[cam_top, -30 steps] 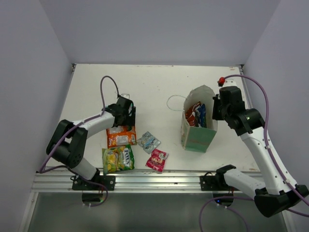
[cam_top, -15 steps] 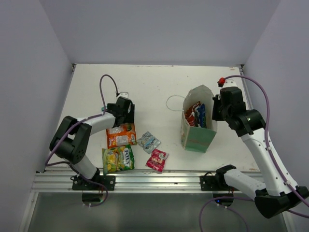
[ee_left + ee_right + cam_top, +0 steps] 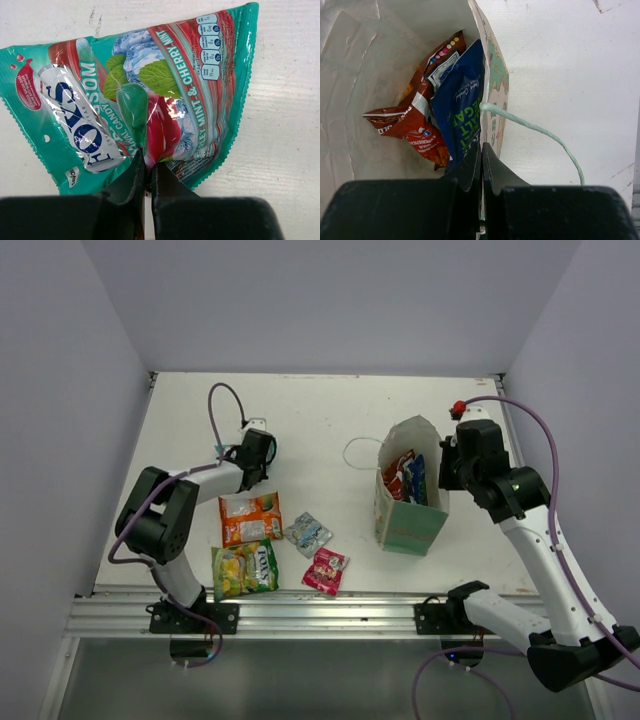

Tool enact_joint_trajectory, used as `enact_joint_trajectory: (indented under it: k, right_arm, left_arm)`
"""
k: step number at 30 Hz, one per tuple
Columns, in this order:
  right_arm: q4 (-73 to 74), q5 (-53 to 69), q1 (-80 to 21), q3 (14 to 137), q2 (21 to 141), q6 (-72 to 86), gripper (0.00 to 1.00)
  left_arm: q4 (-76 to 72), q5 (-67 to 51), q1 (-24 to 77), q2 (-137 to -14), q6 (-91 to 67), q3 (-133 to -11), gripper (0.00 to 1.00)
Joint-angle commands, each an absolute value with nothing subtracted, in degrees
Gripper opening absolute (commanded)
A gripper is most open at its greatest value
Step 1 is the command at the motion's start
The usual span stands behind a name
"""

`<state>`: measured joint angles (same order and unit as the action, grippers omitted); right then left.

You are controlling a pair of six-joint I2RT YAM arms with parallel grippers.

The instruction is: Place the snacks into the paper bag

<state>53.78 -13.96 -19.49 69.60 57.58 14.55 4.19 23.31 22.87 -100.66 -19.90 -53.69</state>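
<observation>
The left claw (image 3: 148,167), pinched shut on the teal-green foil candy packet (image 3: 150,90), has drawn away from the orange foil packet (image 3: 250,518), which now lies fully uncovered on the white worktop (image 3: 330,420). The right claw (image 3: 481,150) still grips the rim of the pale green paper bag (image 3: 408,523), unmoved.

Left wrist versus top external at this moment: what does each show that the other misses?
Only the left wrist view: a green mint-and-cherry packet pinched in the closed left gripper, its print readable. Only the top external view: the paper bag holding a red packet and a blue packet, the right gripper at its rim, and four loose ones near the front edge: orange packet, yellow-green packet, silvery packet, pink packet. Both: the left gripper and the white table.
</observation>
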Motion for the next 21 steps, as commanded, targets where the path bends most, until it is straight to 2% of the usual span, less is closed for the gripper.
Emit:
enact_joint_trajectory:
  k: [1,7,9,10,16,21]
  right_arm:
    - [53.6,-12.9,-19.6,69.7,57.0,14.8,0.00]
    - [53.6,-12.9,-19.6,69.6,57.0,14.9,0.00]
    - [53.6,-12.9,-19.6,69.6,57.0,15.0,0.00]
    - [53.6,-12.8,-19.6,69.7,57.0,15.0,0.00]
    - [53.4,-12.5,-19.6,69.8,57.0,15.6,0.00]
    - [53.9,-12.7,-19.6,70.0,56.6,16.0,0.00]
  left_arm:
    - [9.8,14.4,22.6,-99.7,-19.6,-52.3,0.00]
    - [9.1,-1.9,28.0,-81.2,-18.0,-60.6,0.00]
    - [8.6,-7.4,31.5,-79.3,-19.3,-64.4,0.00]
    - [8.2,-13.8,32.4,-78.9,-20.0,-68.3,0.00]
    - [-5.0,-34.5,38.7,-81.6,-29.4,-77.2,0.00]
    - [-16.4,-40.9,42.5,-87.2,-38.1,-78.1,0.00]
